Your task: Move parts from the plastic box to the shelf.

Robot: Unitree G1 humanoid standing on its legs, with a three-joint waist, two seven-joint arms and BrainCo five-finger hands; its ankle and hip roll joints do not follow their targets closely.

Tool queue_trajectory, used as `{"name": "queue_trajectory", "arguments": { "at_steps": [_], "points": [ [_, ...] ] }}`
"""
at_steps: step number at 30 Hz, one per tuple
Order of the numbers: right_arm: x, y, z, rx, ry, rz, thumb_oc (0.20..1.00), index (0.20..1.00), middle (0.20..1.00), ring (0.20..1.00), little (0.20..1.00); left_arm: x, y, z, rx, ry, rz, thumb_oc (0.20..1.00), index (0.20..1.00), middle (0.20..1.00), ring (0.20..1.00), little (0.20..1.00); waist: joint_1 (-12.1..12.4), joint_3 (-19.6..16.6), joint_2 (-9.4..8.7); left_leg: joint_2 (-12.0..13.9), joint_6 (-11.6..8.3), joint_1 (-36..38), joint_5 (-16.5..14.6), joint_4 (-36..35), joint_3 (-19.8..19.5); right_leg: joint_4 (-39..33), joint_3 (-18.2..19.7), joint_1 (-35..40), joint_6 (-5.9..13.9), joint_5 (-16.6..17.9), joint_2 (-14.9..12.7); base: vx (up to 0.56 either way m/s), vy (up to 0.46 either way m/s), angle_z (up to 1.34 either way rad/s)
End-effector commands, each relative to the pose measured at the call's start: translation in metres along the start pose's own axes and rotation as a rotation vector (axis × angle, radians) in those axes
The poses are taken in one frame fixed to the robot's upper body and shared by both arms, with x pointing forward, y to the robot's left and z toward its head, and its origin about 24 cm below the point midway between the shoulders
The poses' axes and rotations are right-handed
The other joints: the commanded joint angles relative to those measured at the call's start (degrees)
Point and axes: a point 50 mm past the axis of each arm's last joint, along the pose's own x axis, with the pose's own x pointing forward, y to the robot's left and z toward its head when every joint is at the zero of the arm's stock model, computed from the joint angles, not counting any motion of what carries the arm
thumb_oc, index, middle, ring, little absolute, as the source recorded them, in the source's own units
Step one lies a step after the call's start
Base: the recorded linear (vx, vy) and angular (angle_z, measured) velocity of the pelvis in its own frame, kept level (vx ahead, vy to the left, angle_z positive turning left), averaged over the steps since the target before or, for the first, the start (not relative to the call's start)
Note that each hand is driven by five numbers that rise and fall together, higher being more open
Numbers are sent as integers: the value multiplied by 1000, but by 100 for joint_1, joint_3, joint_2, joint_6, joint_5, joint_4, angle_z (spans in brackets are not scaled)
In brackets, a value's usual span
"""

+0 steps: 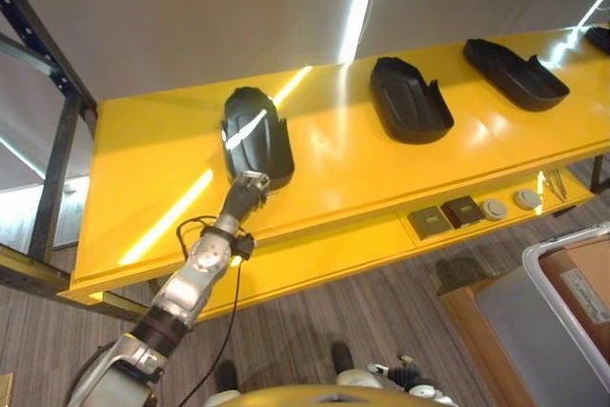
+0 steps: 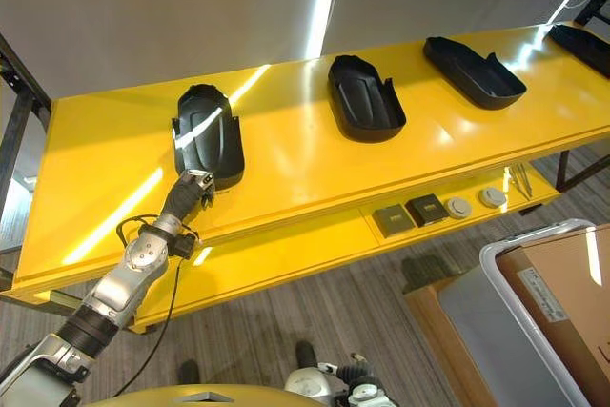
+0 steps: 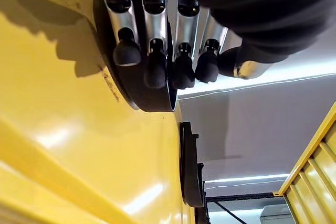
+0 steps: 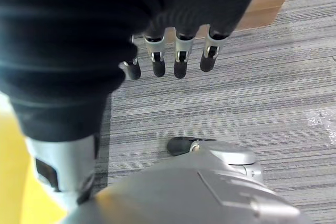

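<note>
On the yellow shelf [image 1: 381, 178] you have four black parts. Your left hand [image 1: 246, 190], fingers closed, touches the nearest part [image 1: 255, 135]. Your right hand [image 4: 173, 51] hangs relaxed above the carpet.

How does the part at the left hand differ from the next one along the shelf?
The leftmost black part has the left hand at its near end; the next black part stands free. The leftmost black part lies nearly square to the shelf edge, while the next black part is angled, its near end turned to the right. Both are dark moulded shells of similar shape, resting hollow side up on the yellow shelf.
</note>
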Motion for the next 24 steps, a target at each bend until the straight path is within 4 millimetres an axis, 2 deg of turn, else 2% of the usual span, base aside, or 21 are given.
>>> {"name": "queue_trajectory", "arguments": {
  "at_steps": [1,5,6,8,9,11,12,13,14,15,17,18,21,23,24],
  "points": [
    [-7,23,-6,-18,13,44,1000,1000,1000,1000,1000,16,23,29,81,-156,102,200,200,200,200,200,65,64,-247,92,144,-47,-263,-17,-98,7,-70,-61,-24,-258,-116,20,-4,-9],
    [-7,22,-9,-18,17,40,1000,1000,1000,1000,1000,13,30,32,83,-175,129,200,200,200,200,200,71,50,-245,101,134,-15,-276,-17,-94,7,-81,-12,-25,-286,-114,-3,-5,-6],
    [-7,22,-10,-9,23,37,1000,1000,1000,1000,1000,6,31,36,72,-200,124,200,200,200,200,200,111,46,-252,101,133,5,-278,-17,-113,7,-99,23,-26,-295,-114,0,0,0],
    [-6,21,-9,15,29,30,1000,1000,1000,1000,1000,-11,32,50,79,-283,98,200,200,200,200,200,213,37,-264,100,135,32,-283,-17,-166,7,-157,88,-40,-315,-108,-42,-29,1],
    [-6,22,-5,31,19,29,1000,1000,1000,1000,1000,-27,32,52,96,-314,69,200,200,200,200,200,283,36,-278,101,135,60,-287,-17,-194,7,-192,146,-42,-333,-109,-50,-21,9],
    [-6,23,-2,51,12,26,1000,1000,1000,1000,1000,-44,32,50,92,-312,52,200,200,200,200,200,382,32,-279,100,135,84,-284,-17,-242,16,-235,204,-50,-352,-110,-78,-34,29],
    [-5,23,3,72,0,7,1000,1000,1000,1000,1000,-69,35,44,159,-298,57,200,200,200,200,200,546,27,-271,109,134,102,-224,-17,-340,124,-300,263,-75,-411,-93,-95,-52,24],
    [-5,23,4,79,0,0,1000,1000,1000,1000,1000,-76,37,37,173,-267,68,476,476,476,476,476,594,16,-274,117,133,122,-222,-17,-379,168,-342,297,-84,-456,-83,-98,-64,19],
    [-5,22,5,85,-3,-11,1000,1000,1000,1000,1000,-83,40,28,212,-226,85,1000,1000,1000,1000,1000,639,14,-265,132,131,139,-215,-17,-437,218,-376,327,-104,-498,-65,-55,-66,35],
    [-4,18,7,95,-11,-39,1000,1000,1000,1000,1000,-95,45,13,320,-165,91,1000,1000,1000,1000,1000,734,29,-236,164,116,164,-180,-17,-545,291,-480,398,-132,-575,-24,-68,-67,41],
    [-3,14,11,92,-28,-70,1000,1000,1000,1000,1000,-104,52,-1,444,-114,85,1000,1000,1000,1000,1000,823,42,-207,180,98,154,-145,-7,-656,319,-600,474,-158,-619,6,-79,-58,42],
    [-2,9,14,83,-45,-100,1000,1000,1000,1000,1000,-117,55,-18,541,-55,66,1000,1000,1000,1000,1000,924,36,-181,202,76,138,-109,-6,-746,319,-679,529,-168,-642,32,-84,-60,45],
    [-1,2,18,89,-68,-144,1000,1000,1000,1000,1000,-143,61,-53,635,111,51,1000,1000,1000,1000,1000,1046,39,-139,255,40,69,-24,-3,-910,309,-825,592,-201,-679,79,-68,-45,26],
    [-1,0,17,97,-70,-156,1000,1000,1000,1000,1000,-150,61,-59,648,138,36,1000,1000,1000,1000,1000,1071,32,-125,263,32,36,-8,2,-965,305,-865,605,-209,-687,92,-39,-21,21],
    [-1,-2,13,99,-65,-170,1000,1000,1000,1000,1000,-181,61,-94,657,347,32,1000,1000,1000,1000,1000,1149,68,-110,278,26,28,9,15,-1032,302,-924,657,-225,-723,110,-26,-26,26]
  ]
}}
